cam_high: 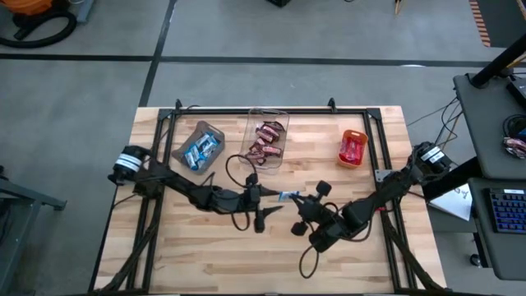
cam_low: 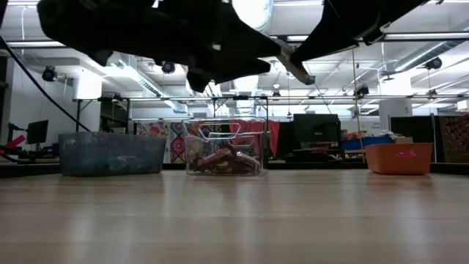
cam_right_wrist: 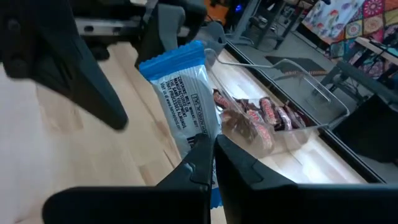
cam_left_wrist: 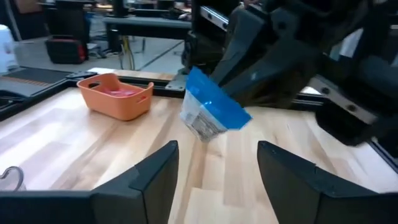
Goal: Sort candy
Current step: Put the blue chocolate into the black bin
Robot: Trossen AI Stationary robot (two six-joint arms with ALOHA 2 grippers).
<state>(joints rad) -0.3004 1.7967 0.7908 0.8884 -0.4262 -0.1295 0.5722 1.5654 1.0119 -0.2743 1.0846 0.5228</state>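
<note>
A blue-and-white candy bar [cam_right_wrist: 183, 99] is pinched at one end by the right gripper [cam_right_wrist: 211, 158], whose fingers are closed tight on the wrapper. The wrapper is white with small dark print along its middle and blue crimped ends. It is held above the bare wood of the table [cam_high: 205, 255] near its middle, in front of the clear bin [cam_high: 268, 138] of dark brown bars. In the high view its long axis runs roughly left to right, the free end pointing toward the left gripper [cam_high: 261, 205]; in the left wrist view it tilts, one blue end raised. The left gripper faces that free end with its fingers [cam_left_wrist: 152, 177] half open, not touching the bar. Both arms reach inward from the table's sides, meeting near the centre. The grey bin [cam_high: 198, 147] holds blue-and-white bars, the orange bin [cam_high: 352, 148] red ones.
</note>
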